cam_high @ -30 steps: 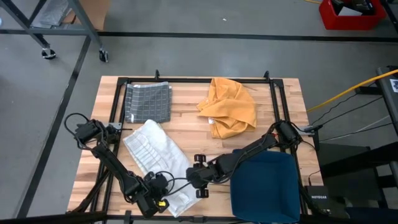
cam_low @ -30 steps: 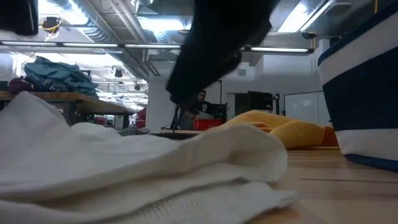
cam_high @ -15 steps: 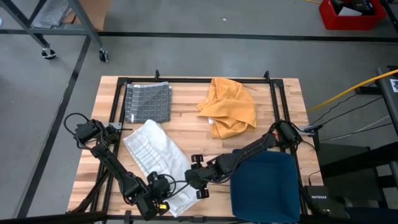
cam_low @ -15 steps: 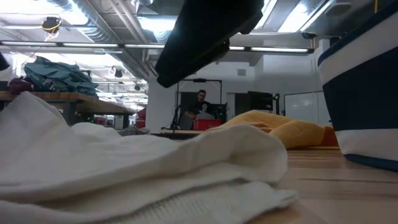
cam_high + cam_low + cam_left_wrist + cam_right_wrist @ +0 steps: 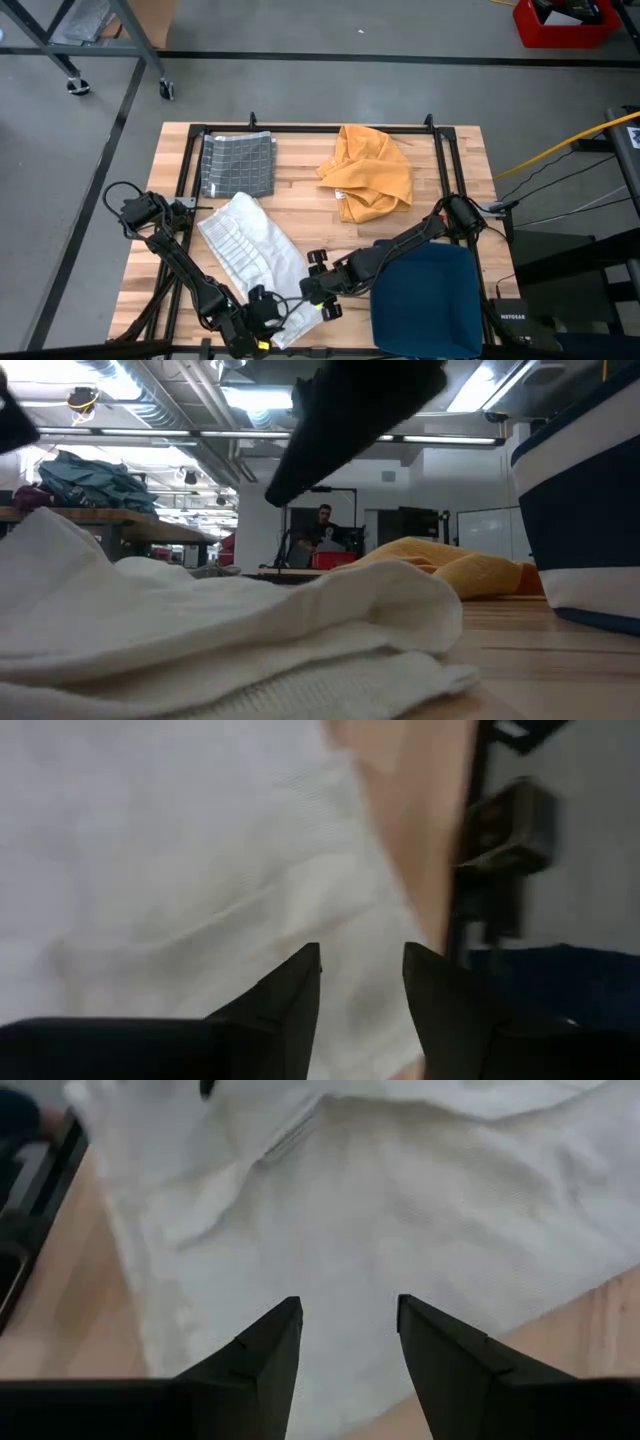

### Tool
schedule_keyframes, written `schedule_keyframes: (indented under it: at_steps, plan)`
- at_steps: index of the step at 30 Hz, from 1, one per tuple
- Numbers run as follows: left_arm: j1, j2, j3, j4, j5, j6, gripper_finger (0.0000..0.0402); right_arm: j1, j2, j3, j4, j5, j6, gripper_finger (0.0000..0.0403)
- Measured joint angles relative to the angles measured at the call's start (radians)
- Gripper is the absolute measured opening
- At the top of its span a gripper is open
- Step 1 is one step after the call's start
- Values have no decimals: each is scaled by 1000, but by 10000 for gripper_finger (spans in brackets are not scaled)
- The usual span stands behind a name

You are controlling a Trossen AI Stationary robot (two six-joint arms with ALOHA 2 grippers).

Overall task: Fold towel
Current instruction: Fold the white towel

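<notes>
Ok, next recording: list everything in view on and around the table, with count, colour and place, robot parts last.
white towel: one, white, spread across the table's front-left, under both claws
grey towel: one, grey checked, folded flat at the back-left
yellow cloth: one, mustard yellow, crumpled at the back, right of centre
blue bin: one, dark blue, front-right corner
table: one, light wood with a black frame
red box: one, red, on the floor beyond the table's right side
person: one, far off in the room behind
left claw: one, black, open, over the white towel's front edge
right claw: one, black, open, over the white towel beside the blue bin
</notes>
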State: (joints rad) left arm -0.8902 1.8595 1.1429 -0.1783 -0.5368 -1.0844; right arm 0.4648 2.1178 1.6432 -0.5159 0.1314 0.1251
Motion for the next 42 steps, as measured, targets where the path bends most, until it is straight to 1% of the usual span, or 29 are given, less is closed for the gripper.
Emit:
schedule_keyframes:
  at_steps: [5,10,13,17,20,22,26,28,32,36,42]
  plan:
    - [0,0,16,19,82,119,126,39,-2,0,-76,-37,-55,174]
    - [0,0,17,19,110,117,131,77,-2,0,-112,-37,-63,174]
    - [0,0,17,19,112,129,139,98,-2,0,-111,-29,-86,174]
    - [0,0,17,35,116,162,155,128,-2,0,-103,36,-133,174]
    - [-1,0,17,65,134,190,168,141,-2,0,-96,49,-161,174]
    - [-1,0,17,87,160,214,177,146,-2,0,-79,50,-161,174]
    - [-6,0,17,102,245,270,191,146,-2,0,-53,42,-169,174]
    - [-10,0,17,98,262,300,195,145,-2,0,-53,42,-187,174]
    - [-11,1,17,57,253,390,196,145,-2,0,-53,56,-212,174]
    - [-11,2,17,23,183,405,196,145,-2,0,-54,69,-247,174]
    - [-13,2,17,24,175,445,194,144,-2,0,-55,70,-293,174]
